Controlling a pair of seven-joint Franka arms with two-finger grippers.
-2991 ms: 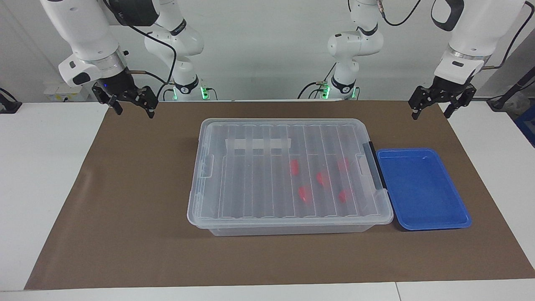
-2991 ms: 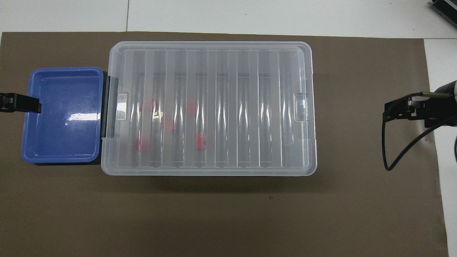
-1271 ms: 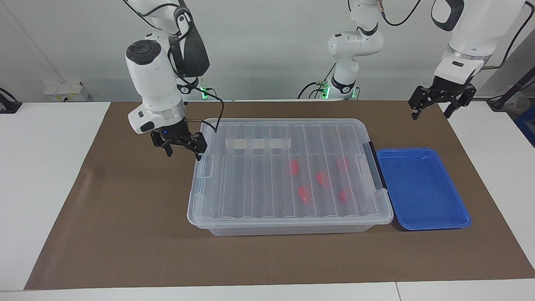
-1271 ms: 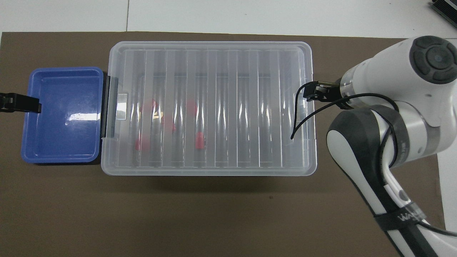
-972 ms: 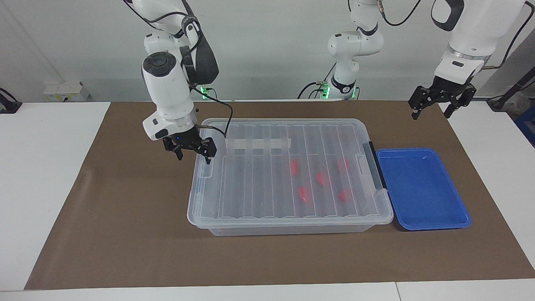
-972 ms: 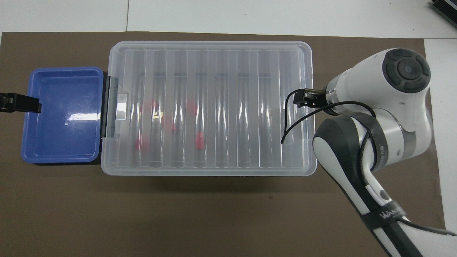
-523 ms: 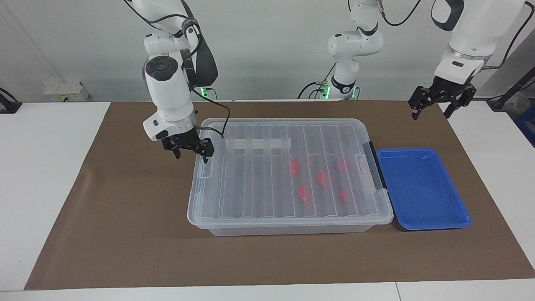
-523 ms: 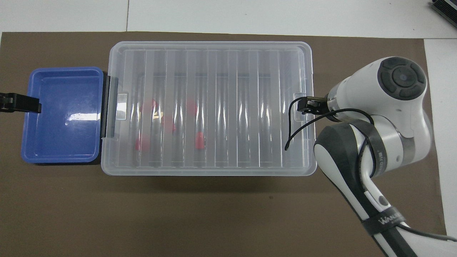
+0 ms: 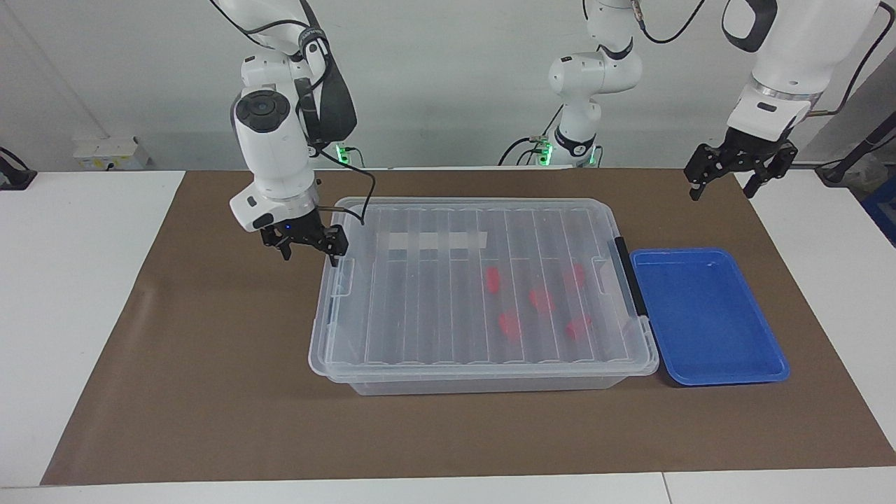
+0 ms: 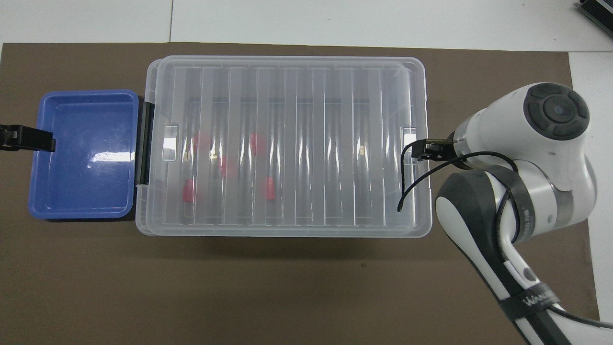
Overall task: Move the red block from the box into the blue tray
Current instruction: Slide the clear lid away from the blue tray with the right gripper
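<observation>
Brown mat [image 9: 210, 392] spread flat over most of white table [image 9: 77, 280], bare white showing at both ends and along the edges. Pale wall outlet box [image 9: 112, 150] near the right arm's end.

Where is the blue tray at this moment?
The blue tray lies on the brown mat at the left arm's end of the table, right beside the box, next to its black clip handle.

We find the lid [image 9: 483, 280] covering the box [image 9: 483, 383], blocking the red blocks [image 9: 493, 278]; the blue tray [image 9: 766, 374] at frame right lies open.
</observation>
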